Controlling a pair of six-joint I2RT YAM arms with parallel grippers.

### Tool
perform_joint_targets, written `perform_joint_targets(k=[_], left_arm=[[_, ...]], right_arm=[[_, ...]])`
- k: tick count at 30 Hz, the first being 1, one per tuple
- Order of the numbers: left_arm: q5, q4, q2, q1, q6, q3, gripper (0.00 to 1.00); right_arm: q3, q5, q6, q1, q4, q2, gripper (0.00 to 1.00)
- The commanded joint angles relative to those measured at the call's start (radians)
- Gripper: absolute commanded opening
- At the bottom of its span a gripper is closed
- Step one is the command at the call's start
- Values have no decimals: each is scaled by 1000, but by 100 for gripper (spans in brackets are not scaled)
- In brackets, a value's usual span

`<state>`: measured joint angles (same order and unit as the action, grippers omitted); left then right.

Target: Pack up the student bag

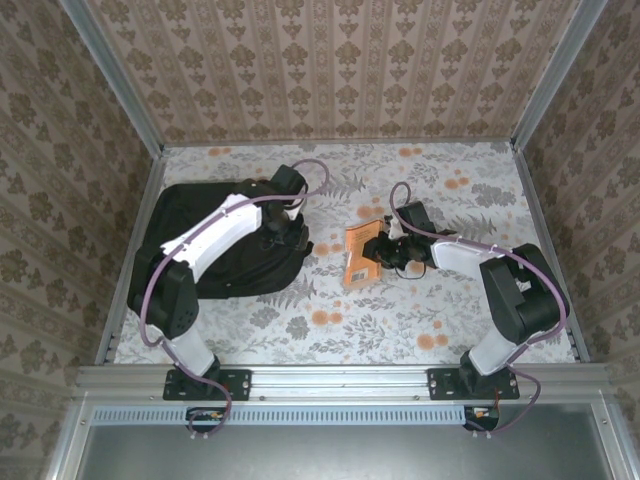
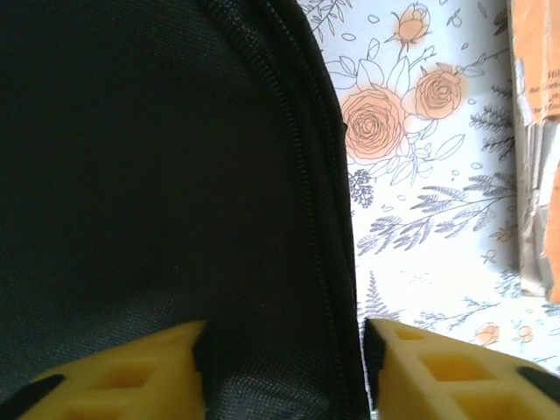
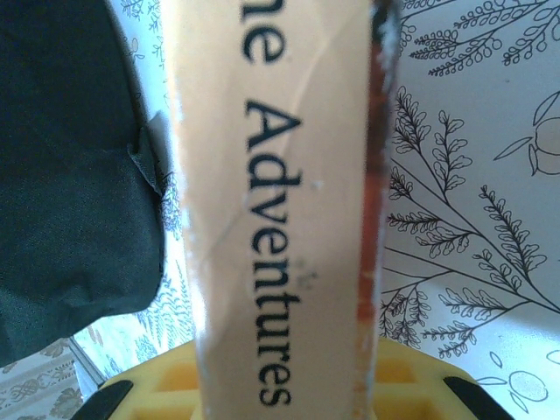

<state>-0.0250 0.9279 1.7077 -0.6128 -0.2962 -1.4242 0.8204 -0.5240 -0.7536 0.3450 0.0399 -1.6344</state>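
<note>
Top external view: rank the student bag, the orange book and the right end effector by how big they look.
1. student bag, largest by far.
2. orange book, next.
3. right end effector, smallest, though its dark outline is hard to separate from the wrist.

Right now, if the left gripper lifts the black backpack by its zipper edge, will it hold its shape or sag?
Probably sags: the backpack is soft woven fabric lying slumped, so mostly the lifted edge would rise. The coarse weave looks grippy, so slipping seems unlikely. Its bulk suggests it would drag.
</note>
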Motion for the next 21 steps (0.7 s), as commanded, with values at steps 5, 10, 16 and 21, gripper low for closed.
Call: perform_joint_targets(k=[5,10,16,21], left_arm=[[49,23,-3,16,32,22,28],[20,22,-56,23,31,11,6],[11,59,-130,24,27,-42,0],[14,94,-188,7,32,-68,0]], right_arm=[[3,-2,17,5,-8,-12,0],[7,-3,17,4,-2,-10,0],[13,2,16,4,12,10,0],[25,9,16,13,29,44,0]])
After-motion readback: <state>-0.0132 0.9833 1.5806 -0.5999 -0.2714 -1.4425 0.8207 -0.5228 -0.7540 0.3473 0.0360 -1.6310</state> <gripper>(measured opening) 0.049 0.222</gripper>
